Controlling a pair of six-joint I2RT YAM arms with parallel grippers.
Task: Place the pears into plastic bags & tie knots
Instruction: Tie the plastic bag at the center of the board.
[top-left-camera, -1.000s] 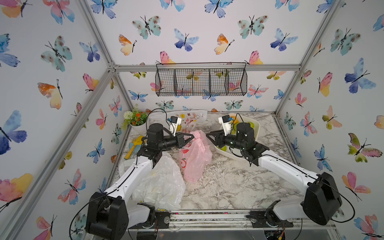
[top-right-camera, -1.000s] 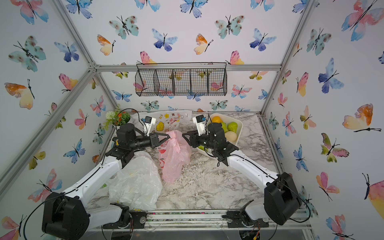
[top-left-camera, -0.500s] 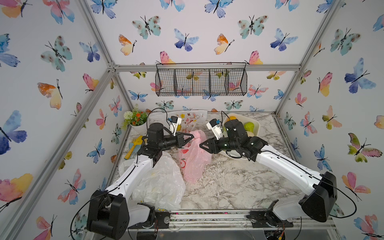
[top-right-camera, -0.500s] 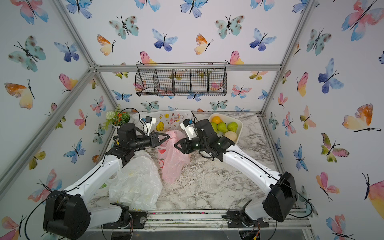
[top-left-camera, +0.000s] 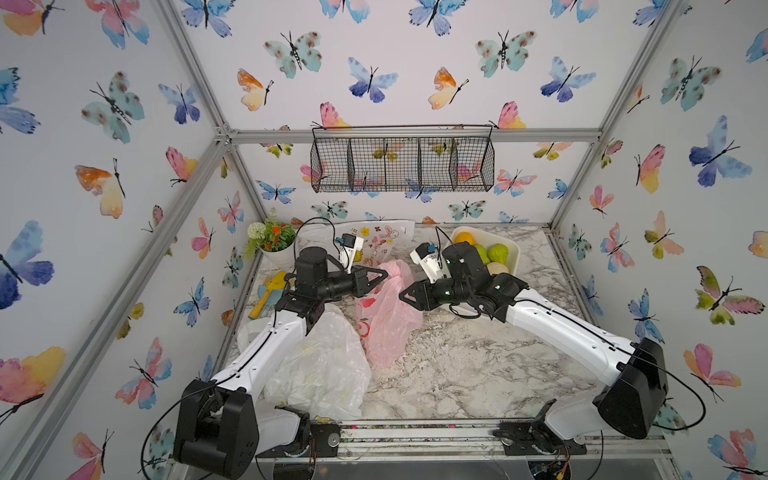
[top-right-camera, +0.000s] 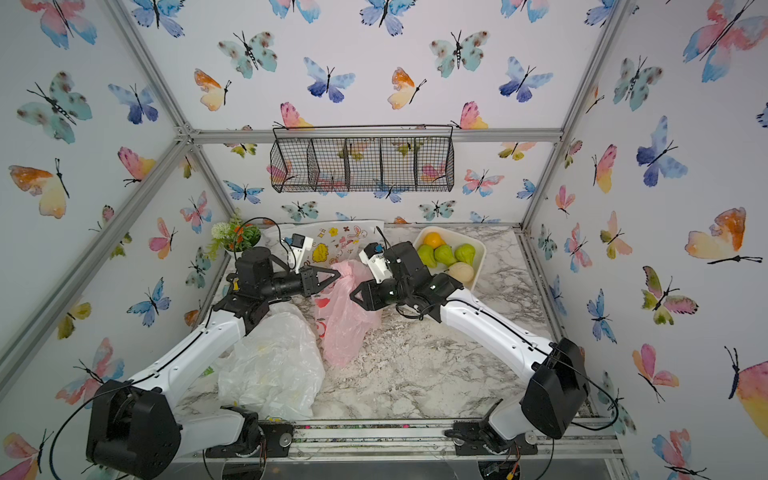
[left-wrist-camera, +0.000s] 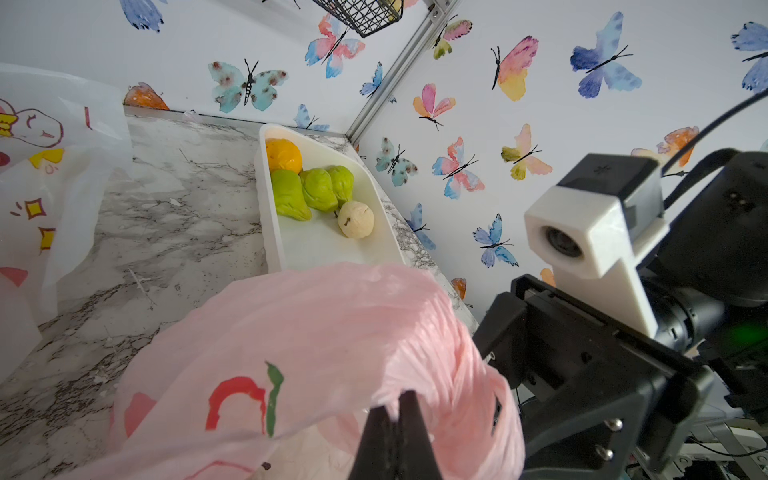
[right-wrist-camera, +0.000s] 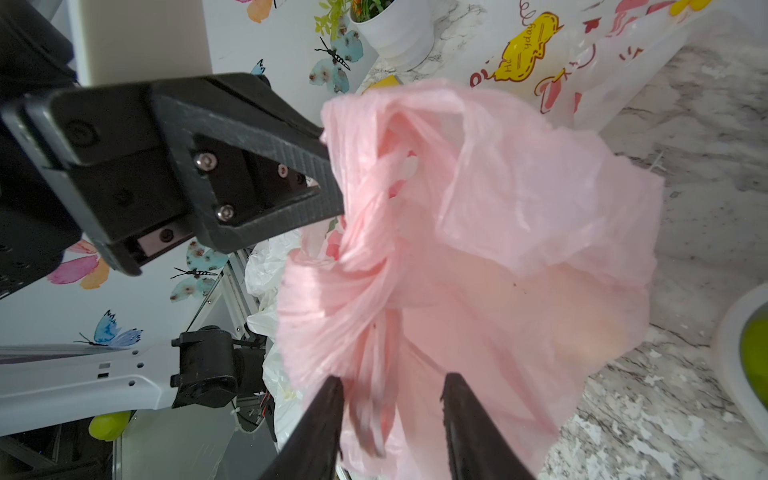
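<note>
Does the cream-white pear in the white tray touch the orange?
No, the cream-white pear lies apart from the orange in the white tray, with green pears between them.

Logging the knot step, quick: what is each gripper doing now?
Left gripper: closed, pinching the pink bag.
Right gripper: open, jaws straddling that bag's plastic.

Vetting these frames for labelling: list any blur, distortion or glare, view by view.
Both top views: evenly lit and sharp, but wide-angle bending splays the frame bars. Left wrist view: pears in the tray are crisp; the left gripper and pink bag near the lens are soft. Right wrist view: the bag's strand between the open jaws of the right gripper is smeared; no harsh glare.
</note>
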